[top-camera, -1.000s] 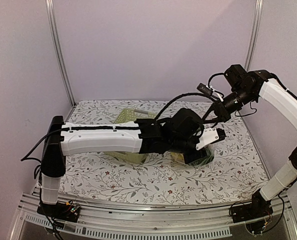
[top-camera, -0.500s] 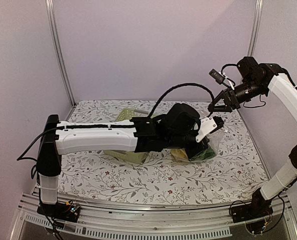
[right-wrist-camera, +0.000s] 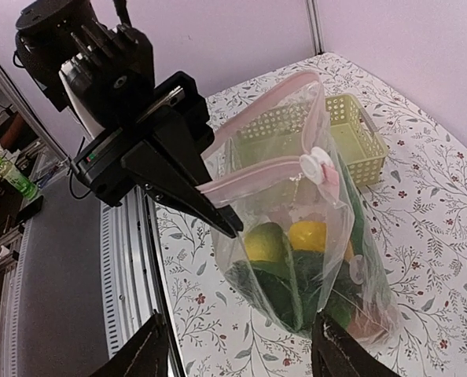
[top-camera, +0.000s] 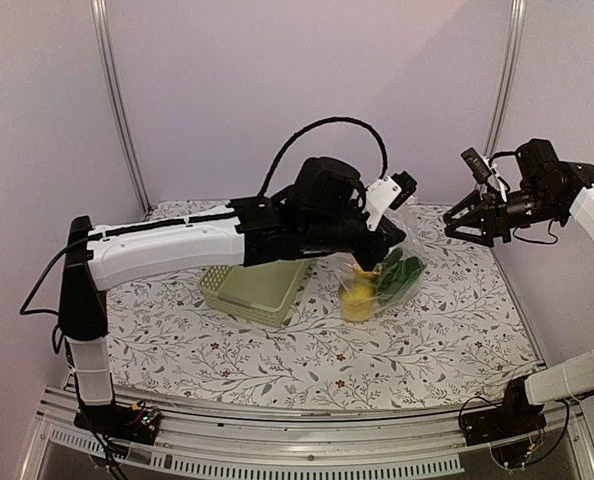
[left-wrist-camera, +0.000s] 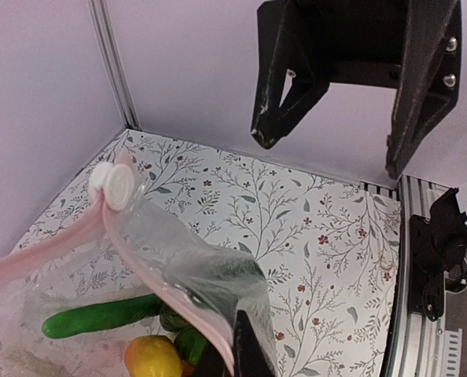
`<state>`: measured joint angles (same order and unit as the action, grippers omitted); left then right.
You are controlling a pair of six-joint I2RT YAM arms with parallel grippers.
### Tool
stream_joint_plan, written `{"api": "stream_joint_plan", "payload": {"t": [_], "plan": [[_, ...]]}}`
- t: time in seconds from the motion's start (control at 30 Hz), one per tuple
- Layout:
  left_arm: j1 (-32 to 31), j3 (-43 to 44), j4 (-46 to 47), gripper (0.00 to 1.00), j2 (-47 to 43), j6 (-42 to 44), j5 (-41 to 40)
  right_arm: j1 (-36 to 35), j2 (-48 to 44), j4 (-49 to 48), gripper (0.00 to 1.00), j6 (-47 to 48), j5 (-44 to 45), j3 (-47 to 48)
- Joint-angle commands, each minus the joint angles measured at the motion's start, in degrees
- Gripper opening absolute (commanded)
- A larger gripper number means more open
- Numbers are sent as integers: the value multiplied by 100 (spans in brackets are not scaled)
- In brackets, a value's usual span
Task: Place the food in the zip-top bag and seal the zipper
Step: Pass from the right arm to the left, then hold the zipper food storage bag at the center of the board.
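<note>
**Filled bag held up by its zipper**

Pinching the zipper (right-wrist-camera: pixel 257 179) of the zip-top bag (top-camera: pixel 385 272) with the left pincer (top-camera: pixel 380 238), pressed together on the pink strip at the end away from the white slider (right-wrist-camera: pixel 320 166). Holding the bag upright with its mouth gaping. Bottom perhaps resting on the table (top-camera: pixel 277 362), hard to tell from above. Inside, the food (right-wrist-camera: pixel 306 236): yellow pieces, a green cucumber (left-wrist-camera: pixel 100 318), darker greens below. Just left of the bag, a pale green basket (top-camera: pixel 249 290). Well off to the right, above the table, the right pincer (top-camera: pixel 452 224), spread wide, gripping nothing.
</note>
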<state>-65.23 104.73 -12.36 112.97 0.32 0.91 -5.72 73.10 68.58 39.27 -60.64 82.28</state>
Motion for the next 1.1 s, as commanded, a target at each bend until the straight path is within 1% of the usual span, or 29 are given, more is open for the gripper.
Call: {"api": "stream_joint_plan", "payload": {"t": [0.0,0.2,0.33,0.5,0.6,0.63,0.67,0.73,0.8,0.93,1.03,1.07], "plan": [[6,29,-125,1,-221,-40,299,-24,-393,-1497,60,122,-31,-447],[45,-154,-127,1,-258,-40,373,-292,-31,-2165,56,19,-81,-532],[51,-146,-131,1,-282,51,443,-511,351,-2291,53,109,-76,-399],[79,-138,-131,1,-293,28,448,-662,526,-2307,46,119,-150,-328],[102,-146,-122,1,-306,-1,455,-682,468,-2323,37,192,-196,-432],[109,-150,-111,1,-315,-15,487,-677,424,-2363,31,188,-182,-484],[127,-170,-86,1,-326,-19,523,-678,398,-2388,26,179,-170,-525],[157,-197,-29,1,-349,-112,573,-677,358,-2401,22,185,-152,-590],[184,-198,-5,1,-360,-177,585,-685,330,-2421,21,170,-109,-629],[207,-215,7,1,-364,-206,620,-686,301,-2545,23,87,29,-744],[215,-238,4,1,-372,-221,650,-694,323,-2642,23,-20,118,-807],[213,-242,3,1,-375,-231,655,-690,333,-2655,21,-38,114,-816]]}}
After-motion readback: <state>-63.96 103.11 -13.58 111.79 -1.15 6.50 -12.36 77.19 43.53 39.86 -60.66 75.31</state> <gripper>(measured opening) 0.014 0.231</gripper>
